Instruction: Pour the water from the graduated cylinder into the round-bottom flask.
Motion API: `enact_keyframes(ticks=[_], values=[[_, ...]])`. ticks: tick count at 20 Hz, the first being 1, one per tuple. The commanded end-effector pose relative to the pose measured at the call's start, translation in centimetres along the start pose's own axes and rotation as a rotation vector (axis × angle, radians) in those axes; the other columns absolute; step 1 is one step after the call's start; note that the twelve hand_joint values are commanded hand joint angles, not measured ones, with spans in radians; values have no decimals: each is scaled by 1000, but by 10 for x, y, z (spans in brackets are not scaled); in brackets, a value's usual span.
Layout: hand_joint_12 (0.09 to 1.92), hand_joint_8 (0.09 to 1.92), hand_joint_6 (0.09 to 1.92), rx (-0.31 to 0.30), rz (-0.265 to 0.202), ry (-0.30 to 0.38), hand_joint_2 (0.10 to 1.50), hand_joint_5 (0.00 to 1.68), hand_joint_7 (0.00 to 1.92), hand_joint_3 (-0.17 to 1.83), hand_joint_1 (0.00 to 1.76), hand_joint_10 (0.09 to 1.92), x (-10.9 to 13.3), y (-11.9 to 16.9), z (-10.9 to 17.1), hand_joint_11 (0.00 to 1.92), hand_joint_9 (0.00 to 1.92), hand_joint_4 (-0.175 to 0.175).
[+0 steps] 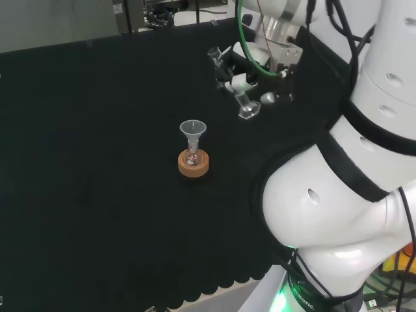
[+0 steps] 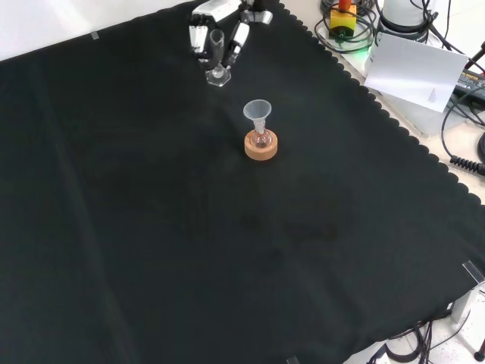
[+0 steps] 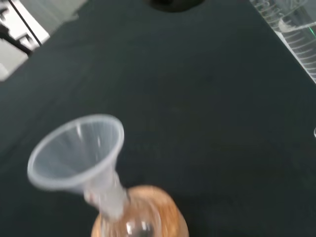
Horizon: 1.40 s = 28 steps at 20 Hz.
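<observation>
On the black cloth surface (image 2: 136,227) stood one round-bottom flask (image 1: 192,158), one cork ring (image 1: 194,164) under it, and one clear funnel (image 1: 193,130) set in its neck. One graduated cylinder (image 1: 244,104) was there too, held in the hand (image 1: 242,73).

The fingers (image 2: 198,36) were curled round the upper part of the cylinder, with the thumb side closing from the other flank in the front view, so the hand gripped the cylinder. The cylinder was clear, with a broad angular foot (image 2: 218,76) below the fingers. In the head view it hung tilted, foot lowest; that foot was clear of the cloth. In the wrist view its wall showed printed graduation lines (image 3: 292,30), and a liquid level could not be made out.

The flask stood apart from the fingers: lower and to the left of them in the head view, lower and slightly right of them in the front view. It was small, clear and round, seated upright in the orange-brown cork ring (image 2: 261,145). The funnel (image 2: 257,112) was translucent white, with a wide mouth (image 3: 74,153) and a narrow stem reaching into the neck.
</observation>
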<state>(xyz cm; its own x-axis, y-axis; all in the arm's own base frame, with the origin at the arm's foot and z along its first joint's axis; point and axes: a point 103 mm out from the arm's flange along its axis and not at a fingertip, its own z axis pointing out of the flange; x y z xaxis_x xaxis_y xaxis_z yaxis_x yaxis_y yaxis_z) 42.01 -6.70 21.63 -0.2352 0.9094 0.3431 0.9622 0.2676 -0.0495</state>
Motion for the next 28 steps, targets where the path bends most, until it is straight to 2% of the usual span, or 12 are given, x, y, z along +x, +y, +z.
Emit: enact_keyframes(ticks=[1, 3, 7, 20, 28], values=[[746, 896, 913, 187, 12, -146, 1084, 1035, 1066, -2, 1272, 87, 16, -49, 17, 1254, 1459, -175], [746, 896, 912, 241, 8, -174, 1084, 1035, 1066, -2, 1272, 87, 17, -50, 22, 1254, 1459, -175], [744, 894, 911, 309, 4, -206, 1083, 1036, 1067, -2, 1272, 87, 18, -50, 29, 1255, 1459, -175], [741, 892, 909, 499, 16, -332, 1082, 1037, 1068, -1, 1272, 87, 16, -42, 36, 1255, 1460, -175], [739, 893, 910, 601, 18, -450, 1082, 1037, 1067, -1, 1272, 87, 19, -39, 36, 1255, 1460, -175]])
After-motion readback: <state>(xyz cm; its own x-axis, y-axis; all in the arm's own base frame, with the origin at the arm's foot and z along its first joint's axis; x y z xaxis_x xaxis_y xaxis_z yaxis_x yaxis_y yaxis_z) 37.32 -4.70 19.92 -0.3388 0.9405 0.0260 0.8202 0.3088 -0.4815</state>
